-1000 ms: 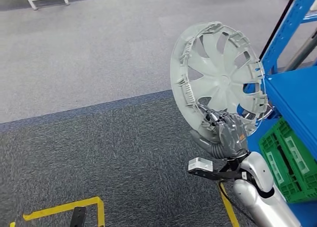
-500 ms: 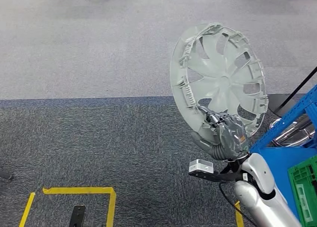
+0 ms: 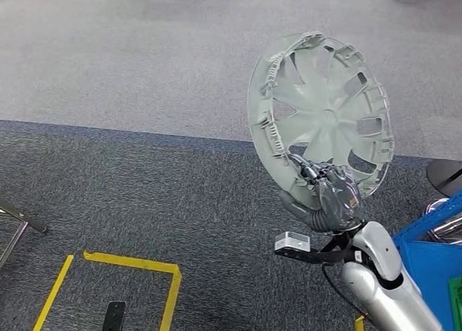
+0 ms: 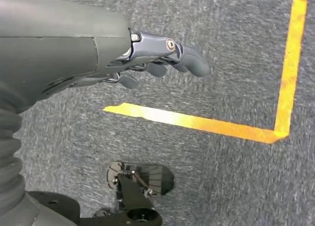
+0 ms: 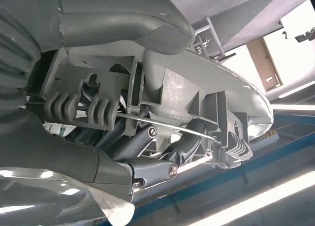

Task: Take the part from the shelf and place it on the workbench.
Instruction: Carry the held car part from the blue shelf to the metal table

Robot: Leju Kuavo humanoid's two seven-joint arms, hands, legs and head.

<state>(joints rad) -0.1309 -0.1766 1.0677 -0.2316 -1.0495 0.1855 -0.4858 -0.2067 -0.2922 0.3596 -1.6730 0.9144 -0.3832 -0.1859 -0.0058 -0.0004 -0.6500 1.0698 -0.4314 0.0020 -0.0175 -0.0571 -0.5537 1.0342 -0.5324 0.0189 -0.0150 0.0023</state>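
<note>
- While carried high in the right of the head view, part (image 3: pixel 321 111) gripped at its lower rim by right hand (image 3: pixel 332 197), fingers clenched around the edge.
- Held by one small stretch of rim only, with the rest of the disc cantilevered up and away from the hand: likely to pivot or slip out if the walk jolts it.
- Blue shelf (image 3: pixel 430 252) close by at the lower right corner of the frame; could clip the part's edge on a swing of the arm.
- No tabletop visible yet, so probably a fair way to carry; a long carry on such a narrow grip looks like the main risk.
- Left hand (image 4: pixel 163 56) hanging released over grey carpet, fingers loosely extended, holding nothing, so no second support under the disc.
- Part itself: pale grey plastic wheel cover, round, curved spokes fanning from a central hub, openings between them, clips and ribs ringing the rim, hollow inner face turned toward the camera.
- Light and thin-walled by the look of it; probably flexes under a hard squeeze.
</note>
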